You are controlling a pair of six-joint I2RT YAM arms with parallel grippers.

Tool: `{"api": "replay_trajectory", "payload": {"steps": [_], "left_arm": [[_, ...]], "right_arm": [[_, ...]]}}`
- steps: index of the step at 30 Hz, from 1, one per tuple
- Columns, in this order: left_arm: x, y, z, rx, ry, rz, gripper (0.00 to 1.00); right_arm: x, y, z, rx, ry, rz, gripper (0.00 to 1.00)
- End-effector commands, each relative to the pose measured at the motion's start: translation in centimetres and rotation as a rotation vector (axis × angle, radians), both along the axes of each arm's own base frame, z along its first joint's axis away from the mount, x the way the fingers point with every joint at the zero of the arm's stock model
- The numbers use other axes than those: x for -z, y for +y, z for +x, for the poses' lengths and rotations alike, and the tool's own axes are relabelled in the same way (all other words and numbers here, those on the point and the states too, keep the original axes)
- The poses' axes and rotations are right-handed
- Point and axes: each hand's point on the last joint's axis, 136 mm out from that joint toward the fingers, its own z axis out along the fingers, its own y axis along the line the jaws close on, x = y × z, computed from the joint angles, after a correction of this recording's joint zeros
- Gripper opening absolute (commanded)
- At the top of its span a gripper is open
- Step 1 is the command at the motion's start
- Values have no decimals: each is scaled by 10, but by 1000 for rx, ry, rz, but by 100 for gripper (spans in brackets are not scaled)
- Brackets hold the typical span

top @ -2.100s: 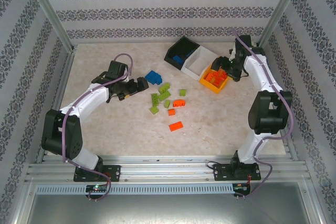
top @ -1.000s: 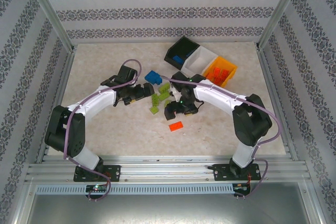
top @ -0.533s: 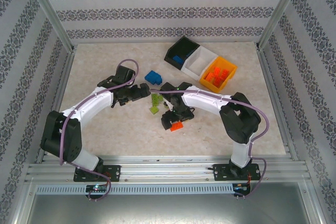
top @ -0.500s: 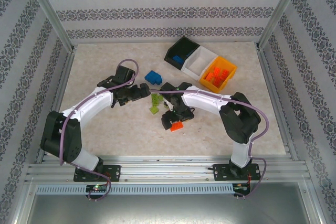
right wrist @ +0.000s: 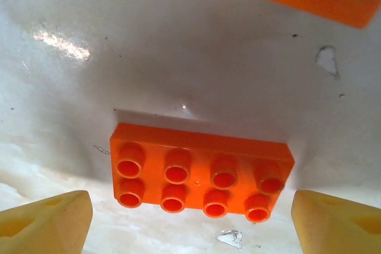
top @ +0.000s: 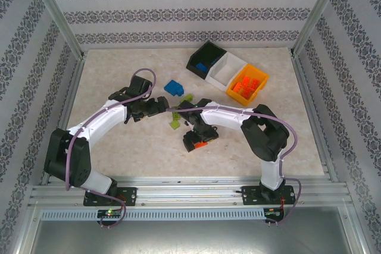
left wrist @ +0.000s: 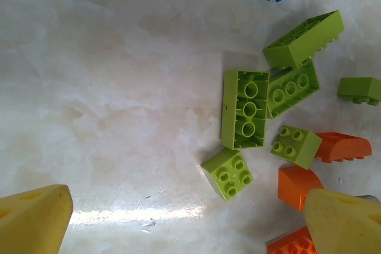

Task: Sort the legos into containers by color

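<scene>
Now | right tool (right wrist: pixel 191 221) spread astride orange brick (right wrist: pixel 201 176) | left tool (left wrist: pixel 189 221) spread

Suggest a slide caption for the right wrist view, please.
Right gripper open, its fingers flanking an eight-stud orange brick lying studs-up on the pale table.

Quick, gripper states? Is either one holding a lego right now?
Left gripper: open, holding nothing, over bare table left of the green legos.
Right gripper: open, one finger on either side of an orange lego, not clamped on it.
</scene>
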Motion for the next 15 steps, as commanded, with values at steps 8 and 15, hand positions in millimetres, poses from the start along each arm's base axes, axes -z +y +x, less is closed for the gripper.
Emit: {"api": "replay_trajectory", "payload": {"steps": [8, 15], "left_arm": [[1, 7, -14, 9, 24, 5, 100], [-2, 10, -19, 17, 16, 6, 100]], "right_arm": [[21, -13, 1, 2, -23, -110, 83], [22, -14, 6, 14, -42, -129, 77]]}}
